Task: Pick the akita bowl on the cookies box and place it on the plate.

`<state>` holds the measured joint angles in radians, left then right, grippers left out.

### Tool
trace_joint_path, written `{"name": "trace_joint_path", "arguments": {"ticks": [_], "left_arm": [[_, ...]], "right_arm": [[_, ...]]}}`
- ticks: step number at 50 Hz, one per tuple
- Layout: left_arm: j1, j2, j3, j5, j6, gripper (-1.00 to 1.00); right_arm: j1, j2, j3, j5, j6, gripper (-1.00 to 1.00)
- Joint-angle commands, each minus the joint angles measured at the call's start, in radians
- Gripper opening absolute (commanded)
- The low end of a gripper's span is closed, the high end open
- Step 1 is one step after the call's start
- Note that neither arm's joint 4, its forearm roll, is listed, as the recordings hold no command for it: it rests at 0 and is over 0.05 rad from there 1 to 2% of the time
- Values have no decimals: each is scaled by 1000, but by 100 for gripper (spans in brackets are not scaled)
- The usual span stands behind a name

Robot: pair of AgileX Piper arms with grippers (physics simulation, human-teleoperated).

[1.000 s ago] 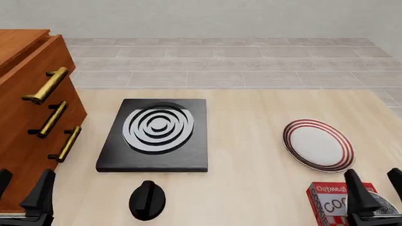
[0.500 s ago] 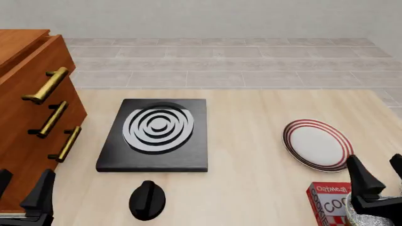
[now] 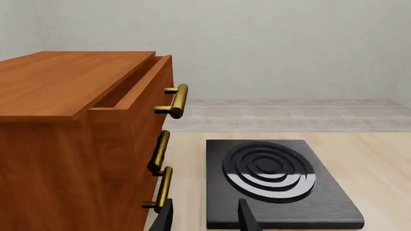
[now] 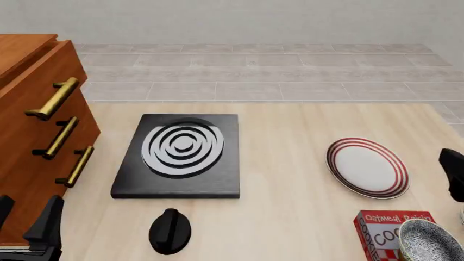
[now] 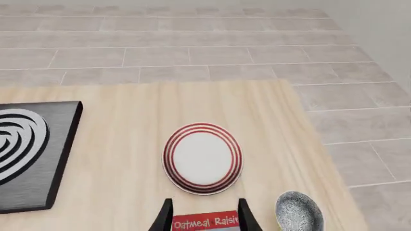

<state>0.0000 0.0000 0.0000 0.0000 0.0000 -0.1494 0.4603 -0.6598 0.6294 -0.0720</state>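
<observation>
The akita bowl [image 4: 432, 241], white with dark speckles, shows at the right end of the red cookies box [image 4: 382, 234]. In the right wrist view a second bowl [image 5: 299, 212] appears just beside the box [image 5: 205, 224]. The red-ringed plate [image 4: 367, 167] lies on the table beyond them. My right gripper [image 5: 204, 206] is open and holds nothing. It hovers above the box's near side, and only one dark finger shows at the frame's right edge [image 4: 453, 174]. My left gripper [image 3: 205, 208] is open and holds nothing, low beside the drawers [image 4: 27, 211].
A black stove slab with grey rings [image 4: 181, 155] sits mid-table, with a black knob [image 4: 169, 231] in front of it. A wooden drawer cabinet with brass handles [image 4: 36, 136] stands at the left. The table's right edge [image 5: 321, 159] runs close to the plate and bowl.
My right gripper has risen off the bowl and moved away toward the right edge of the view. The bowl stayed by the box, now uncovered. The left arm has not moved.
</observation>
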Motion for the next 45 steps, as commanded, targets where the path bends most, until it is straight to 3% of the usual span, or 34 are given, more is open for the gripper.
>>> {"name": "trace_joint_path", "arguments": {"ticks": [1, 4, 7, 10, 15, 32, 45], "left_arm": [[0, 0, 0, 0, 0, 100], [0, 0, 0, 0, 0, 100], [0, 0, 0, 0, 0, 100], [0, 0, 0, 0, 0, 100], [0, 0, 0, 0, 0, 100], [0, 0, 0, 0, 0, 100], [0, 0, 0, 0, 0, 100]], "right_arm": [[-56, 91, -110, 186, 49, 100], [-98, 94, -100, 205, 26, 100], [-113, 109, -84, 221, 69, 100], [-132, 111, -80, 232, 65, 100], [-223, 125, -106, 237, 18, 100], [-327, 135, -69, 270, -22, 100], [-318, 126, -10, 285, 38, 100]]}}
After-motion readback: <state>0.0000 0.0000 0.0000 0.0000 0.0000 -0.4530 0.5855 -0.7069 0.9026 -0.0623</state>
